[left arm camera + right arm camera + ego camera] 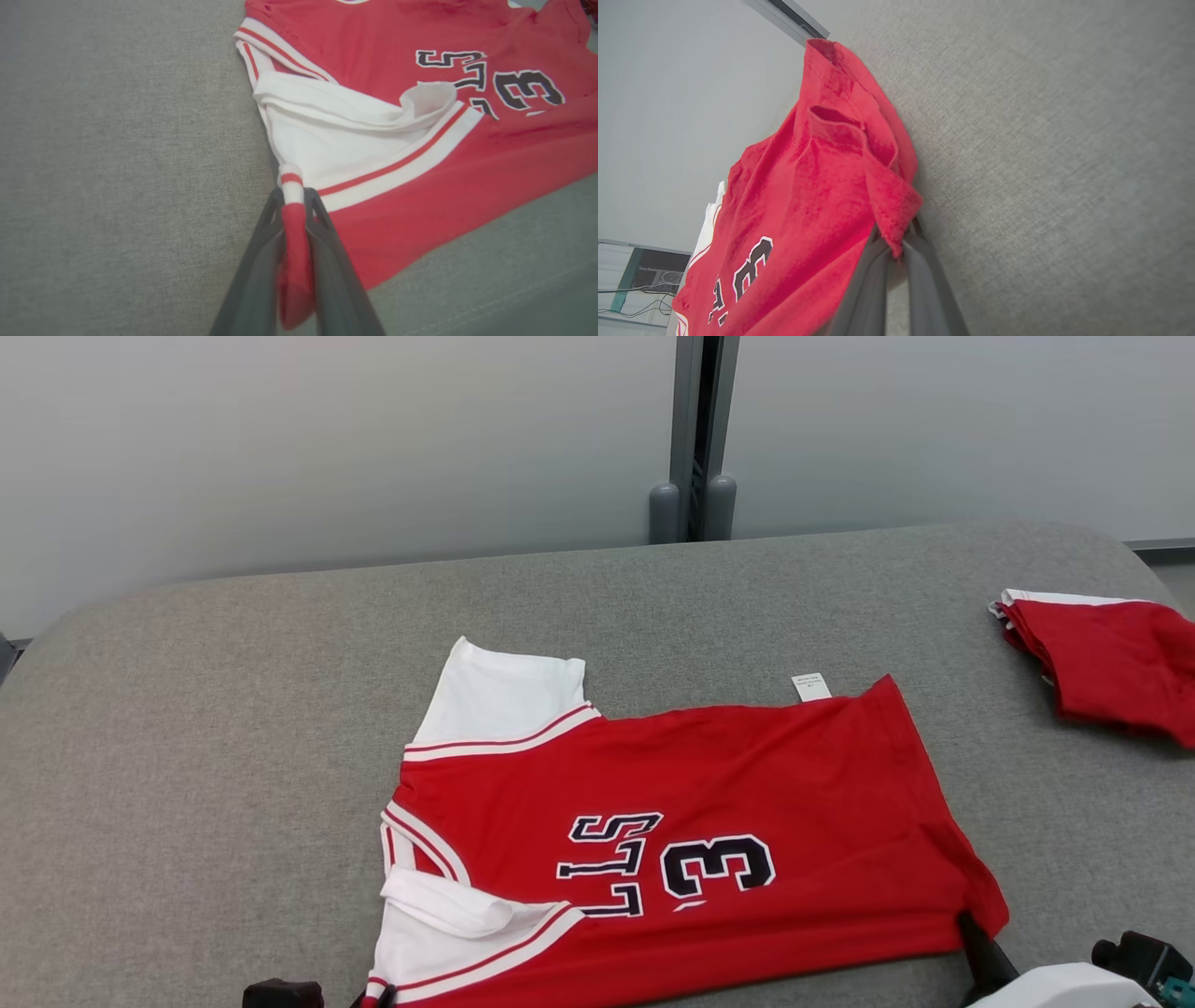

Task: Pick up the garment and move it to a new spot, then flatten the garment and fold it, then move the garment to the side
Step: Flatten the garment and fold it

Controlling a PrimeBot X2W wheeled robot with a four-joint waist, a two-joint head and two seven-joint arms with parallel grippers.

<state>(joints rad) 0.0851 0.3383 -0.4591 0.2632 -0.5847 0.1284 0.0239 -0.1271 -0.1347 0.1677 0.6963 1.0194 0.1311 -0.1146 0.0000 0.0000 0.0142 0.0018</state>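
Left gripper (293, 207) pinches the jersey (728, 793) at its lower-left sleeve corner, right gripper (901, 245) pinches the lower-right hem corner; its long axis runs left-right between them on the table (233, 709).

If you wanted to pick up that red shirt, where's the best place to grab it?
By its two near corners, from the robot's side: the shirt lies flat, so only edges offer a pinch. The left claw is shut on the striped corner, the right claw on the hem corner.
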